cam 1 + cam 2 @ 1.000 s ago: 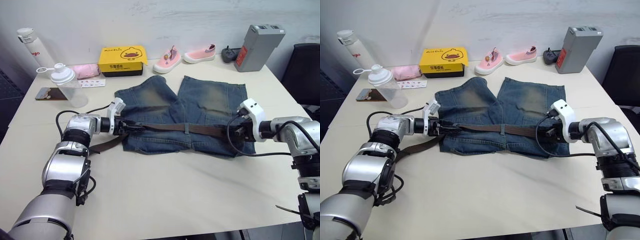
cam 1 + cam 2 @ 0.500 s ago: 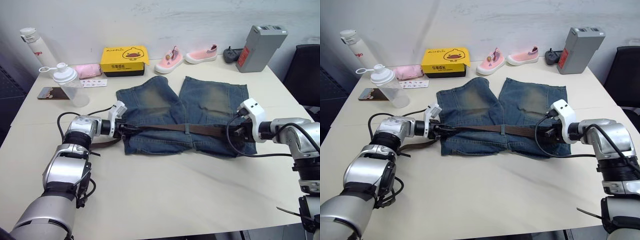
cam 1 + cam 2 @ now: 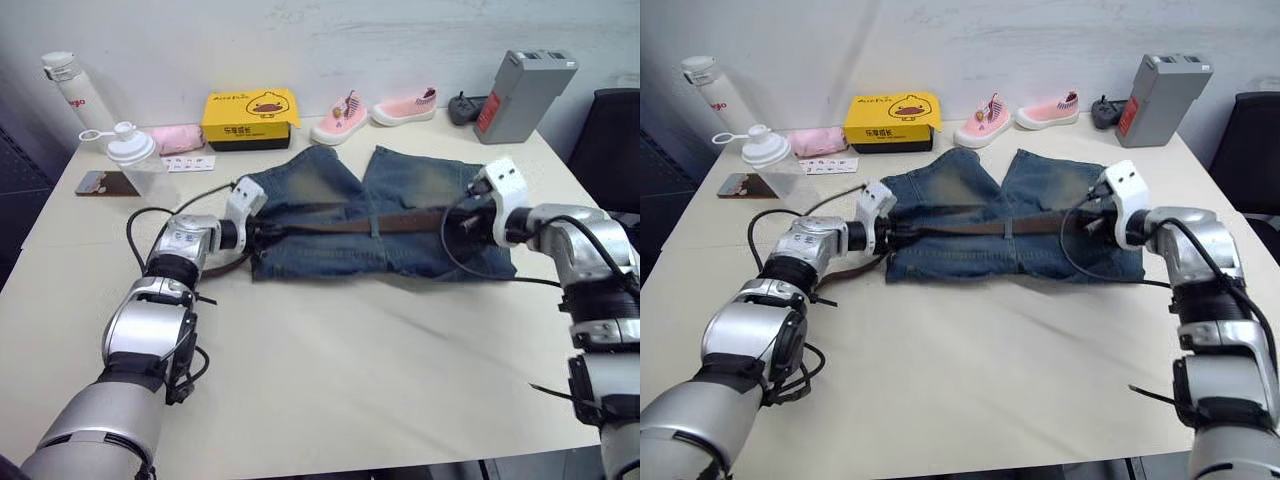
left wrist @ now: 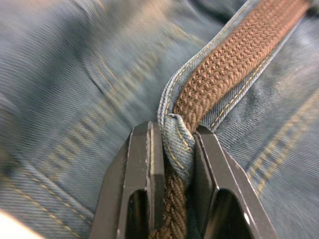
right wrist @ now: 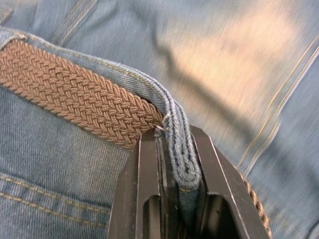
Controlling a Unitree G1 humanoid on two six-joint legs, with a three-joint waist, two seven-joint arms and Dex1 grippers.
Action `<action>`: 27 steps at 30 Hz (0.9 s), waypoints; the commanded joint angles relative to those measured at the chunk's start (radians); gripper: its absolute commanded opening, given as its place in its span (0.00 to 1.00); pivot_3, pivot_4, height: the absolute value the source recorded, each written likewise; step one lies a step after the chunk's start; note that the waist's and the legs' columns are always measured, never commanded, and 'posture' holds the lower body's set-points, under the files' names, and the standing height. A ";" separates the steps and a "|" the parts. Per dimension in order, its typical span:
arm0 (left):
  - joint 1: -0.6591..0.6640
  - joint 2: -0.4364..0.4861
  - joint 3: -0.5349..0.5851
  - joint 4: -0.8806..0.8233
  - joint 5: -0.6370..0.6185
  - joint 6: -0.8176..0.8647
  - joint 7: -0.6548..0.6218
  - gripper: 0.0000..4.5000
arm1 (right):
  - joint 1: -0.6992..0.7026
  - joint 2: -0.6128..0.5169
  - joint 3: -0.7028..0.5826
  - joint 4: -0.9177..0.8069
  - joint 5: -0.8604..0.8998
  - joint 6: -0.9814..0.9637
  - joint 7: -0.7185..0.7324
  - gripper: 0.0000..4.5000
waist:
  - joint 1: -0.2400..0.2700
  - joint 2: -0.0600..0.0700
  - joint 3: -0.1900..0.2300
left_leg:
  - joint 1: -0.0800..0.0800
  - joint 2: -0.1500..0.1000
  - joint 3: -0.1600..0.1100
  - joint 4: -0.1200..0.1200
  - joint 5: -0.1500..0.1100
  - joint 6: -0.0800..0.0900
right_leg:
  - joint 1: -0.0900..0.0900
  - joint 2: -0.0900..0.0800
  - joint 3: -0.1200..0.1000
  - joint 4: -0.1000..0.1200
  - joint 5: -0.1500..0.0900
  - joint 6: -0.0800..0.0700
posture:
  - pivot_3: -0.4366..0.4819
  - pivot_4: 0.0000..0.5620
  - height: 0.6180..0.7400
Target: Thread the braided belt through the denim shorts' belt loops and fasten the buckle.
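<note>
Wrist views show each claw, left (image 4: 172, 149) and right (image 5: 177, 149), clamped on denim shorts (image 3: 400, 190).

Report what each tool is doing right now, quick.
Left tool: closed on the shorts waistband, with the belt between its fingers.
Right tool: closed on the waistband edge beside the belt.

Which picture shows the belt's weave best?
The right wrist view: the belt runs close up, every braid plain. The left wrist view shows a narrower stretch; the head views show it as a thin brown strip across the shorts.
</note>
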 commanded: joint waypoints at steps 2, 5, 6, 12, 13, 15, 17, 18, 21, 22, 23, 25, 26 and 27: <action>-0.038 0.027 0.081 -0.028 -0.042 -0.155 0.033 0.21 | 0.014 -0.036 -0.091 -0.062 -0.003 -0.127 -0.032 0.00 | 0.000 0.000 0.000 | -0.002 0.000 0.000 0.000 0.001 0.001 | -0.001 0.000 0.000 0.000 0.000 0.000 | 0.48 0.27 1.00; 0.045 0.044 0.102 -0.122 -0.066 -0.268 -0.026 0.21 | 0.133 -0.065 -0.126 -0.235 0.027 -0.119 -0.006 0.00 | -0.001 0.001 -0.001 | -0.002 0.000 0.003 0.000 0.002 0.003 | -0.002 0.000 0.000 0.000 0.000 0.000 | 0.48 0.27 1.00; 0.073 0.048 0.108 -0.154 -0.073 -0.307 -0.040 0.21 | 0.166 -0.072 -0.138 -0.278 0.031 -0.113 -0.006 0.00 | -0.002 0.001 -0.001 | -0.002 0.001 0.004 0.000 0.002 0.003 | -0.002 0.000 0.000 0.000 0.000 0.000 | 0.48 0.27 1.00; 0.456 0.100 0.097 -0.657 -0.016 -0.758 -0.020 0.21 | 0.536 -0.137 -0.282 -0.751 0.174 -0.042 0.109 0.00 | -0.003 0.003 -0.002 | -0.002 0.007 0.018 -0.001 0.002 0.004 | -0.003 0.001 -0.001 -0.001 0.000 -0.001 | 0.48 0.27 1.00; 0.549 0.121 0.086 -0.735 0.010 -0.885 -0.029 0.21 | 0.624 -0.164 -0.300 -0.822 0.180 -0.017 0.135 0.00 | -0.001 0.003 -0.002 | -0.002 0.008 0.020 0.000 0.002 0.004 | -0.003 0.001 -0.001 -0.001 0.001 -0.002 | 0.48 0.27 1.00; 0.726 0.176 0.107 -0.790 0.082 -1.121 -0.004 0.21 | 0.855 -0.240 -0.317 -0.961 0.132 -0.022 0.193 0.00 | 0.001 0.006 -0.005 | -0.001 0.012 0.023 -0.002 0.001 0.002 | -0.003 0.004 0.000 -0.003 0.002 -0.003 | 0.48 0.27 1.00; 0.825 0.222 0.121 -0.778 0.143 -1.260 0.032 0.21 | 1.014 -0.293 -0.321 -1.054 0.100 -0.025 0.213 0.00 | 0.003 0.008 -0.004 | 0.002 0.014 0.027 -0.003 -0.002 0.002 | 0.005 0.005 -0.001 -0.007 0.002 -0.004 | 0.48 0.27 1.00; 0.851 0.240 0.121 -0.761 0.165 -1.308 0.047 0.21 | 1.063 -0.307 -0.322 -1.085 0.093 -0.023 0.214 0.00 | 0.004 0.009 -0.004 | 0.004 0.015 0.029 -0.004 -0.007 -0.001 | 0.006 0.005 -0.002 -0.007 0.002 -0.005 | 0.48 0.27 1.00; 0.927 0.309 0.095 -0.661 0.289 -1.463 0.071 0.21 | 1.145 -0.330 -0.289 -1.145 0.081 0.051 0.179 0.00 | 0.005 0.007 -0.005 | 0.004 0.016 0.030 0.001 -0.012 -0.003 | 0.007 0.004 -0.002 -0.010 0.004 -0.007 | 0.48 0.27 1.00; 0.938 0.327 0.083 -0.627 0.319 -1.485 0.084 0.21 | 1.146 -0.328 -0.274 -1.151 0.077 0.070 0.161 0.00 | 0.005 0.006 -0.006 | 0.004 0.016 0.030 0.001 -0.014 -0.004 | 0.007 0.003 -0.002 -0.011 0.004 -0.007 | 0.48 0.27 1.00; 0.940 0.337 0.076 -0.605 0.344 -1.480 0.101 0.21 | 1.137 -0.322 -0.260 -1.146 0.068 0.082 0.138 0.11 | 0.005 0.006 -0.006 | 0.004 0.017 0.030 0.001 -0.014 -0.003 | 0.007 0.003 -0.001 -0.011 0.004 -0.007 | 0.48 0.27 1.00; 0.934 0.351 0.066 -0.580 0.380 -1.476 0.137 0.21 | 1.119 -0.324 -0.241 -1.133 0.045 0.088 0.107 0.30 | 0.005 0.006 -0.006 | 0.004 0.018 0.030 0.001 -0.013 0.001 | 0.006 0.003 -0.001 -0.009 0.004 -0.007 | 0.48 0.27 1.00; 0.930 0.357 0.052 -0.579 0.370 -1.468 0.150 0.27 | 1.126 -0.339 -0.240 -1.132 0.044 0.085 0.120 0.41 | 0.005 0.007 -0.006 | 0.004 0.017 0.030 0.000 -0.013 0.002 | 0.005 0.004 -0.001 -0.007 0.003 -0.007 | 0.48 0.27 1.00; 0.927 0.368 0.034 -0.582 0.361 -1.463 0.159 0.33 | 1.122 -0.342 -0.248 -1.131 0.050 0.090 0.127 0.51 | 0.005 0.007 -0.006 | 0.004 0.017 0.030 0.000 -0.012 0.002 | 0.004 0.005 -0.001 -0.005 0.003 -0.007 | 0.48 0.27 1.00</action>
